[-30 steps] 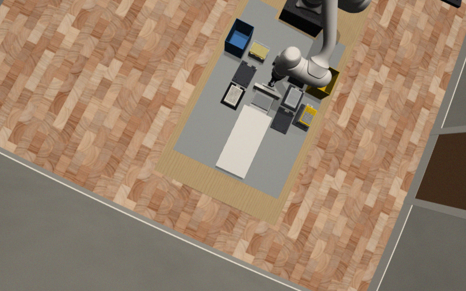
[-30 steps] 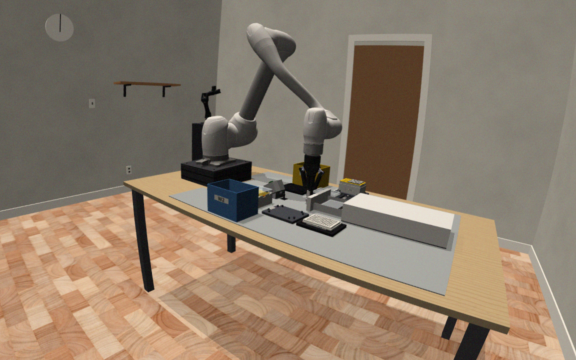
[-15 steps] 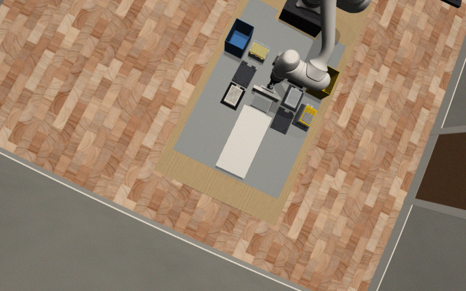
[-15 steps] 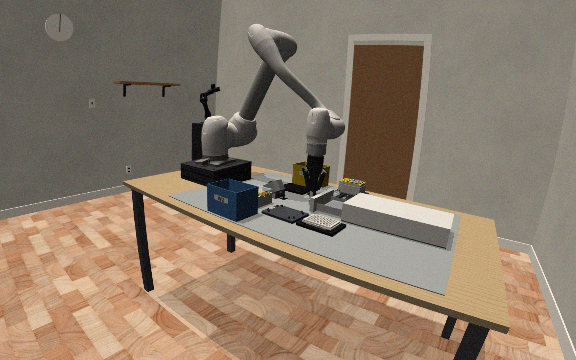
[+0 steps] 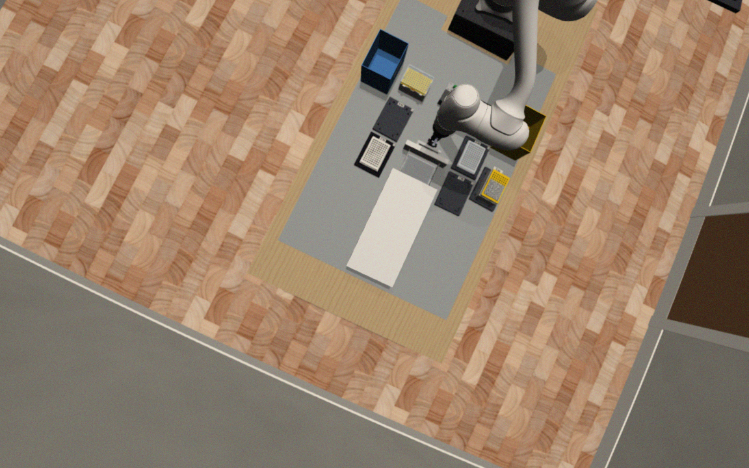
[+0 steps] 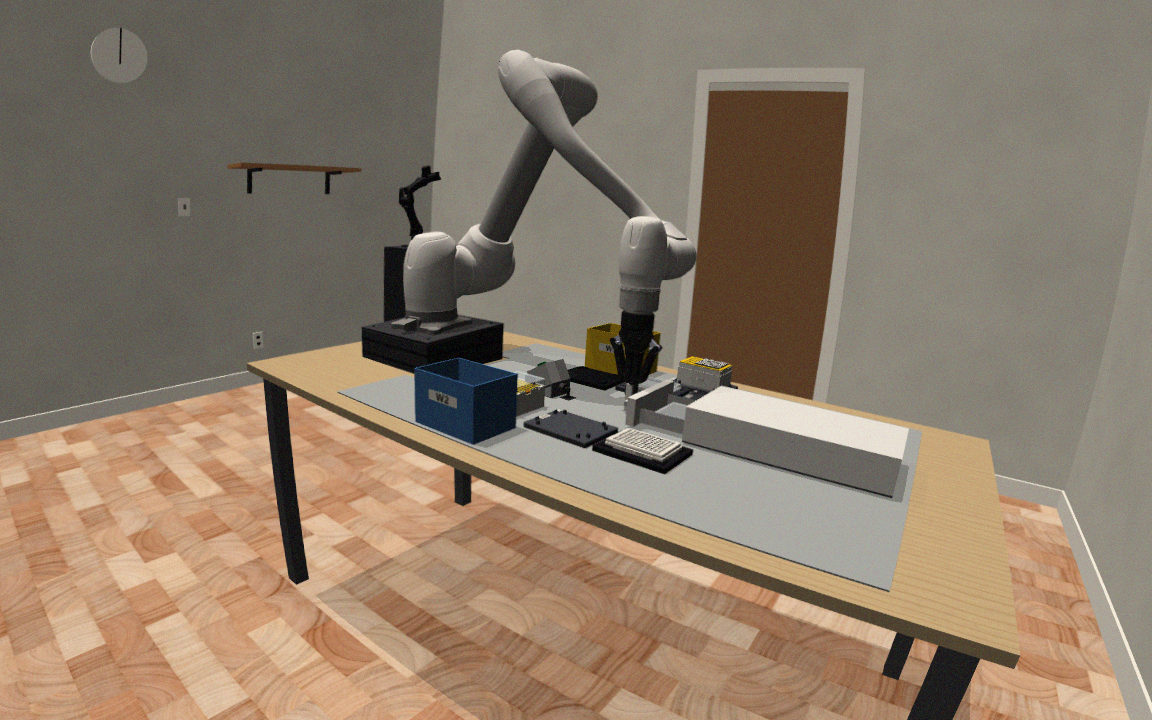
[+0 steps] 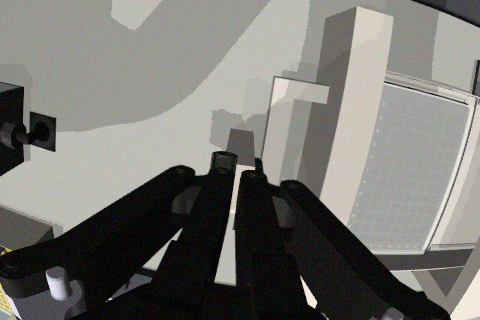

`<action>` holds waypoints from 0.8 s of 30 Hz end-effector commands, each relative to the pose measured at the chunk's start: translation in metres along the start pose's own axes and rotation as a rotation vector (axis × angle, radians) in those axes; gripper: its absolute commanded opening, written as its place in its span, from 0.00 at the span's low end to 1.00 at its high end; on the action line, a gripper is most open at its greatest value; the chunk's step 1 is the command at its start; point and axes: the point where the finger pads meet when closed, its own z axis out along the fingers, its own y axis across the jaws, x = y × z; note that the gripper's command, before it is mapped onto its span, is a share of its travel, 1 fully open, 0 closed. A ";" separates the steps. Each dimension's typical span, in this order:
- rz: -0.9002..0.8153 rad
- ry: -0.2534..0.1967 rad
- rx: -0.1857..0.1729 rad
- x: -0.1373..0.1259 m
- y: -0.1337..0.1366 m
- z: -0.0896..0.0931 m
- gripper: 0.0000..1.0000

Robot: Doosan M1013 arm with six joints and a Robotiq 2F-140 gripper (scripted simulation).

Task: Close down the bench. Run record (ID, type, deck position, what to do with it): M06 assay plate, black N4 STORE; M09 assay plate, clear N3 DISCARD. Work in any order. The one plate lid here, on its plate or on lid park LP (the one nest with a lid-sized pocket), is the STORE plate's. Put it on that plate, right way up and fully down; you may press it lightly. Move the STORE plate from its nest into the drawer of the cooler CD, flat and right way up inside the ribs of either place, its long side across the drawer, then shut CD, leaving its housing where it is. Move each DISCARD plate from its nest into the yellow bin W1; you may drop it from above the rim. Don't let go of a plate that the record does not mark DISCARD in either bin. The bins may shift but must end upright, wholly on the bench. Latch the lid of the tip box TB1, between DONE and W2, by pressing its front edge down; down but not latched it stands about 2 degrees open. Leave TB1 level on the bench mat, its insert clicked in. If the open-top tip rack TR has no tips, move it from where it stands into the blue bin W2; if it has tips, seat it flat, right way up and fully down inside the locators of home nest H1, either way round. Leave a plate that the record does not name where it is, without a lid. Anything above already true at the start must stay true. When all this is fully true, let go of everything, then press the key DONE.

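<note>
Parquet flooring surrounds our bench [image 6: 956, 573], whose grey mat [image 6: 768, 510] carries everything; grey walls, a brown door [image 6: 763, 232] and a wall clock [image 6: 118, 54] frame the room. We see the gripper [image 7: 235, 162] pressed together on nothing, just beside the open cooler drawer's front [image 7: 354, 100]. The blue bin [image 6: 464, 398] stands near the mat's edge.

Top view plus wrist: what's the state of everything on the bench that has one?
end effector: shut, empty, tips near the drawer front.
cooler drawer: open, out of its housing.
plate in drawer: lying flat inside.
blue bin W2: upright, nothing visible inside.
yellow bin: upright, inside hidden.
clear plate: in its nest.
white plate: in its nest.
tip rack: upright on a nest.
tip box: lid state unclear.
</note>
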 end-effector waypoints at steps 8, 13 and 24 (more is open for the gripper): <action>0.000 0.000 0.000 0.000 0.012 0.000 0.00; 0.000 0.000 0.000 0.000 0.019 0.000 0.00; 0.000 0.000 0.000 0.000 0.031 0.000 0.00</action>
